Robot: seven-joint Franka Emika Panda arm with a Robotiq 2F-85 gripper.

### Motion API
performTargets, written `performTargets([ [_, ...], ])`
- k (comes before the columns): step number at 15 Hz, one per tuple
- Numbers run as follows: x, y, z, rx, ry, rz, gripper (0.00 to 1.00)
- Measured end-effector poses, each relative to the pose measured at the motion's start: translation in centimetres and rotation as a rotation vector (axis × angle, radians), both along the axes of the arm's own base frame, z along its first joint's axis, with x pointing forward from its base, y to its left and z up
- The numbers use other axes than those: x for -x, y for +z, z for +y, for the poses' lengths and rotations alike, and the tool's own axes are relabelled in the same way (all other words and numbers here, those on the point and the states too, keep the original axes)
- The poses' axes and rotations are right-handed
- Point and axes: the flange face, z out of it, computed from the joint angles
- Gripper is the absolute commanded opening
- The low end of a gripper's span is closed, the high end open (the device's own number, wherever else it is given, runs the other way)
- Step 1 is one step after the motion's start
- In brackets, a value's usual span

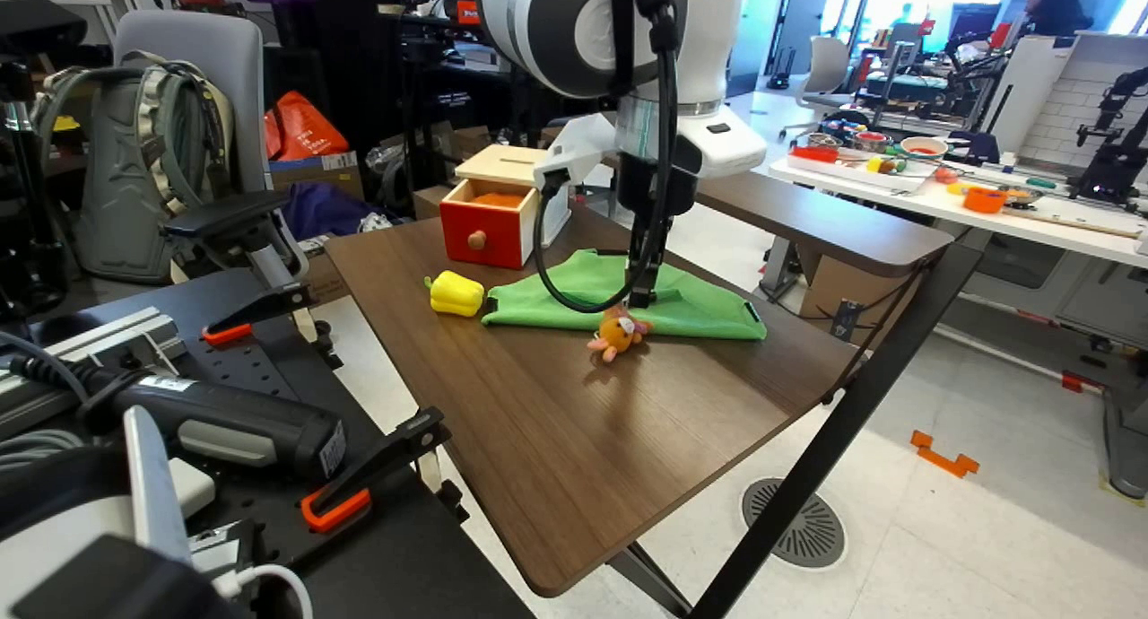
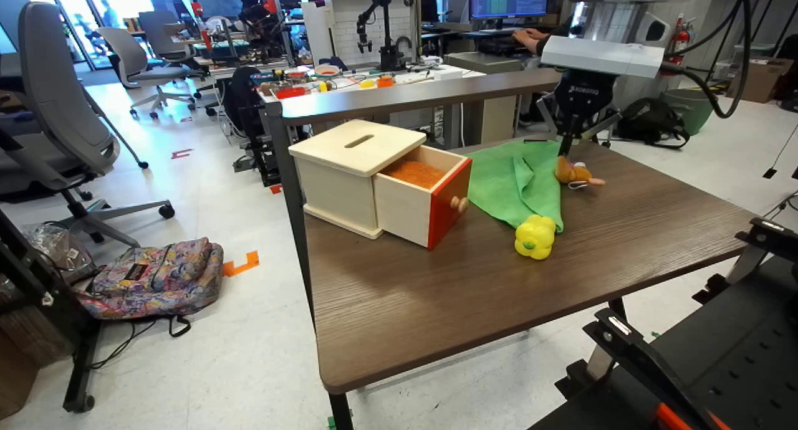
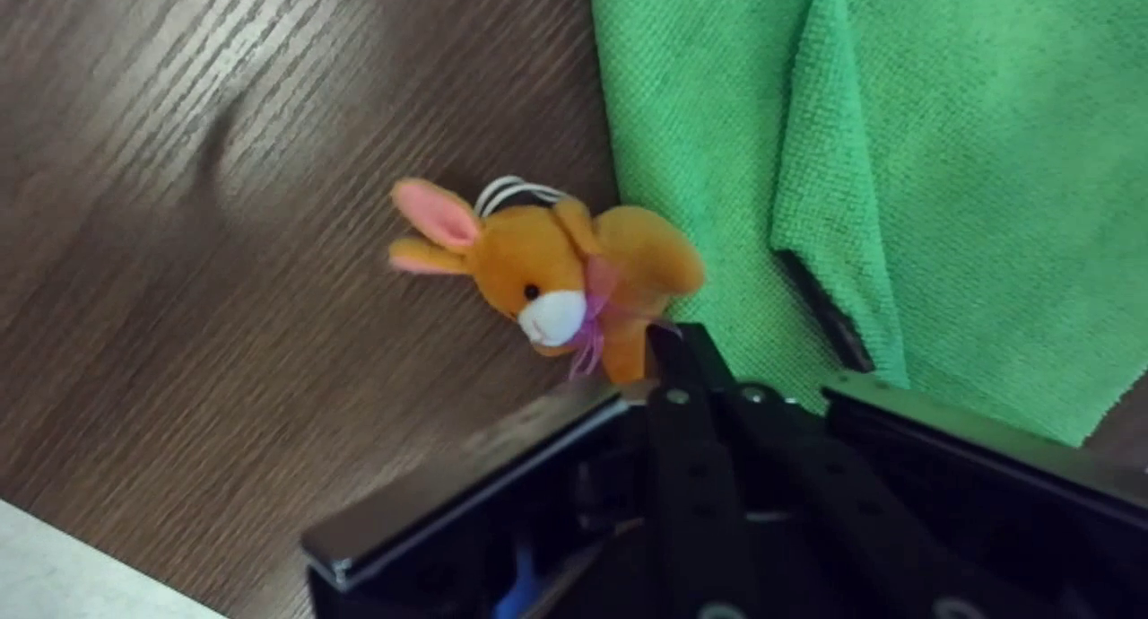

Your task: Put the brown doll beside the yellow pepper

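- Just beside and partly under the gripper (image 3: 683,339) we see a green cloth (image 2: 517,187) lying rumpled on the bench (image 1: 538,422).
- A stretch of this cloth lies between the gripper and the yellow pepper (image 1: 456,294), which is on its side near the cloth's end.
- Well apart from the gripper stands a wooden box (image 2: 333,184); its red-fronted drawer (image 2: 405,209) is pulled out, orange inside.
- In an exterior view, a black cable (image 1: 668,117) loops down across our sight of the gripper.
- Right at the gripper's tips, by the cloth's edge, we find the brown doll (image 3: 556,265): orange-brown plush, pink-lined ears pointing away from the gripper, white muzzle, dark eye, pinkish ribbon (image 3: 599,283), white cord (image 3: 520,188).
- We see the gripper's fingers drawn together, clamped on the doll at the end away from its ears; we cannot tell whether it touches the bench.
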Motion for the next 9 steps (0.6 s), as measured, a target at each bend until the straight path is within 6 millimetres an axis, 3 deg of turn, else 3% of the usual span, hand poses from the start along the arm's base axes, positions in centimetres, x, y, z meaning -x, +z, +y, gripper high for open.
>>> performTargets([
  [9,2.8,0.8,1.0,-0.039,0.051,0.015,0.93],
])
